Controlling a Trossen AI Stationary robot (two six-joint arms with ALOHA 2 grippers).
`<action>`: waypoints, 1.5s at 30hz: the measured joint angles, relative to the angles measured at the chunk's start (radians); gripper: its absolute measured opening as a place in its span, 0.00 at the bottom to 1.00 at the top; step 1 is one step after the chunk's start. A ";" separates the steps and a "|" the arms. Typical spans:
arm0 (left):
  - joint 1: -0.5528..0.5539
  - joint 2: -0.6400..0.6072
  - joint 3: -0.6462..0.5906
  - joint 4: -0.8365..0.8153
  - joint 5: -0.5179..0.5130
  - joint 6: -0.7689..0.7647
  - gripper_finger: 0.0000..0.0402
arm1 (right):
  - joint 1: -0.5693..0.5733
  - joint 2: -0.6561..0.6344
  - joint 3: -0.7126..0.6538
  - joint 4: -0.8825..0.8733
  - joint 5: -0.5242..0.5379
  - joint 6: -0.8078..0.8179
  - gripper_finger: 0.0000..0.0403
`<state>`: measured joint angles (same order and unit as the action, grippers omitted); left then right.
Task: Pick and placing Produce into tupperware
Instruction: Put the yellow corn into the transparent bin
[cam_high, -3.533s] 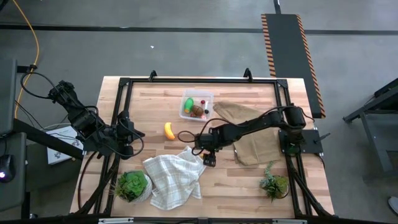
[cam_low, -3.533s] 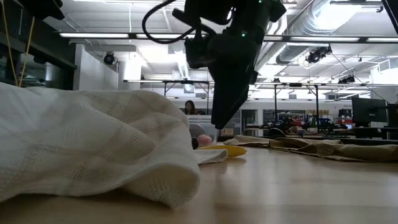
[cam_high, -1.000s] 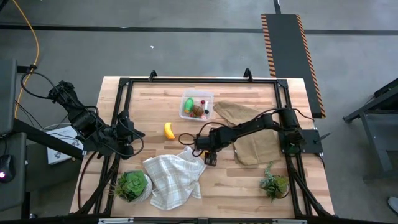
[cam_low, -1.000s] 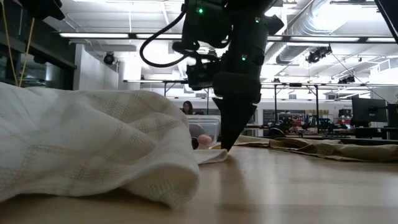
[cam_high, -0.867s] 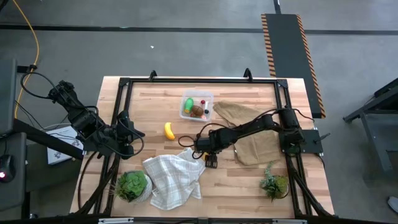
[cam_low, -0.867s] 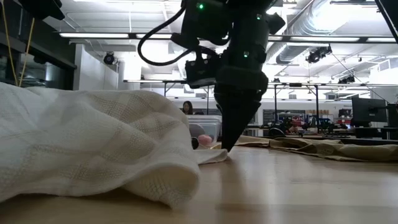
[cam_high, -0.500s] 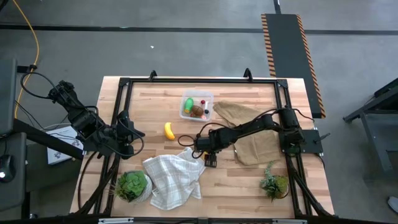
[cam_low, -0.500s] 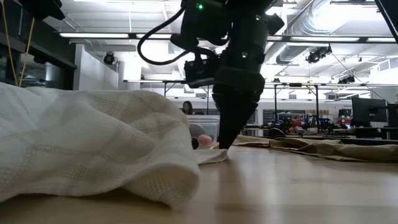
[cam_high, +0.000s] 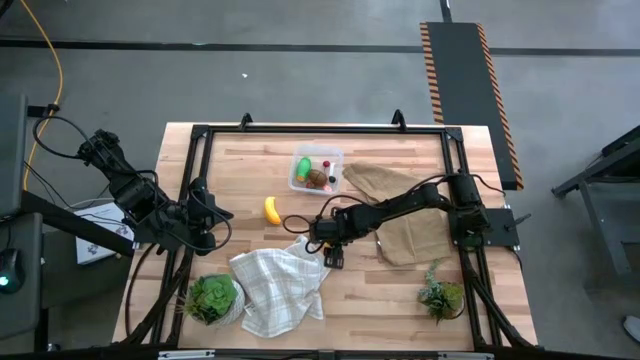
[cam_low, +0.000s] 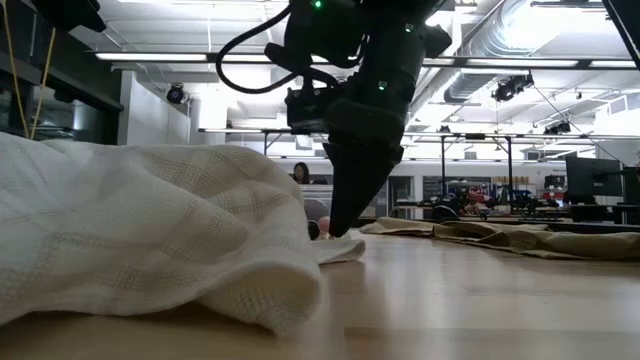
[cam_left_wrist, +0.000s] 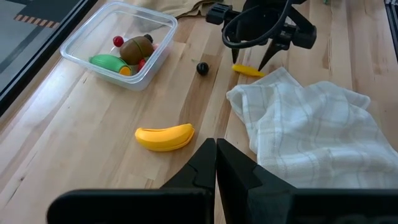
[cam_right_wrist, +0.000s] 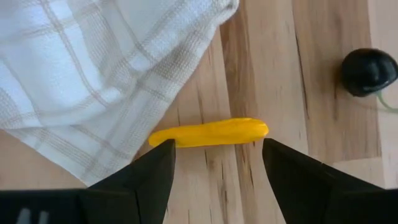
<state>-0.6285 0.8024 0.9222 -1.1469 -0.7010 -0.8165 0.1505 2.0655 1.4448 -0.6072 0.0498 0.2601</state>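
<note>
The right gripper (cam_right_wrist: 214, 163) is held low over the wooden worktop (cam_high: 400, 290), its two dark fingers (cam_right_wrist: 155, 171) spread apart. Between them a small yellow piece (cam_right_wrist: 208, 132) is seen, long, thin and smooth, lying flat on the wood and not yet gripped. It lies just beside the edge of a soft white checked cloth (cam_high: 280, 285), which is crumpled in folds. A small round black berry (cam_left_wrist: 202, 68) sits near it.

The clear square tupperware (cam_high: 316, 169) with rounded corners stands farther back; a green piece (cam_left_wrist: 107, 61), a brown oval (cam_left_wrist: 136, 48) and tiny red berries (cam_left_wrist: 117, 41) are inside it. A curved yellow banana (cam_high: 272, 209) lies on the wood, left of the right gripper.

The left gripper (cam_left_wrist: 215, 163) is pressed together, empty, at the left edge of the worktop.
</note>
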 joint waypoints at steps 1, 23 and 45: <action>0.000 0.000 0.000 0.000 0.000 0.000 0.01 | 0.000 0.000 0.000 -0.001 0.000 0.001 0.57; 0.000 0.000 0.000 0.000 0.000 0.000 0.01 | -0.006 0.031 0.000 0.065 -0.085 0.058 0.57; 0.000 0.000 0.000 0.000 0.001 -0.001 0.01 | -0.020 0.037 0.045 -0.044 -0.022 0.048 0.51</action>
<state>-0.6285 0.8027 0.9222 -1.1469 -0.7002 -0.8173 0.1303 2.1025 1.4902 -0.6508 0.0275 0.3076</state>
